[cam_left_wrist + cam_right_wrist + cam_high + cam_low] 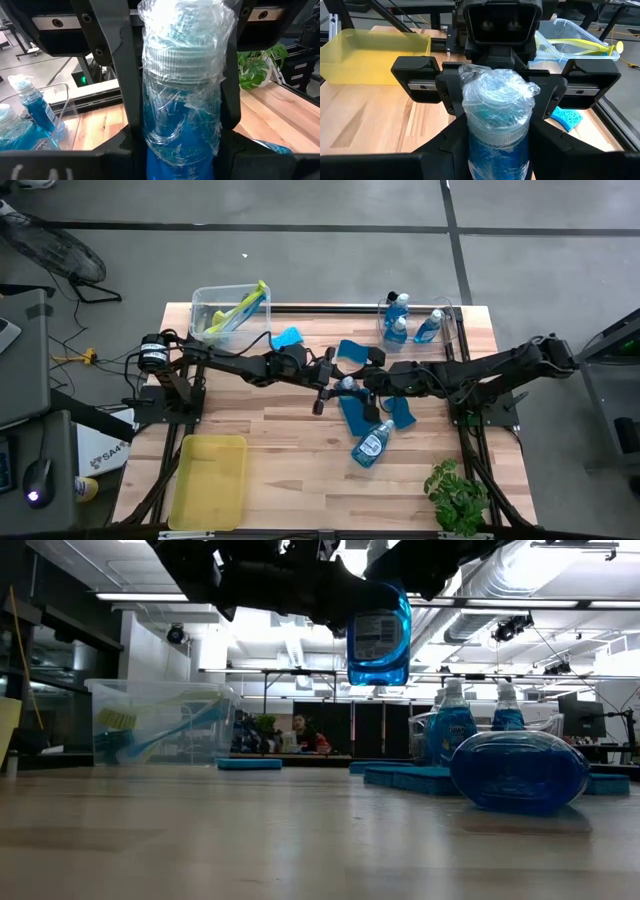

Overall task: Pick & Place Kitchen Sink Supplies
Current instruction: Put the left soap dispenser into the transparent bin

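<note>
Left gripper (335, 377) and right gripper (352, 383) both pinching one wrapped soap bottle (379, 635). Held clear above the table (280, 430). Second bottle (372, 445) lying nearby.

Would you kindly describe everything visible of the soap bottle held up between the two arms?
The soap bottle is small, clear plastic, filled with blue liquid, with a printed label and a ribbed white cap wrapped in crinkled clear film. It hangs in the air above the table's middle, off the wood. The left gripper and the right gripper face each other, each clamping it between dark fingers. Nothing else touches it.
</note>
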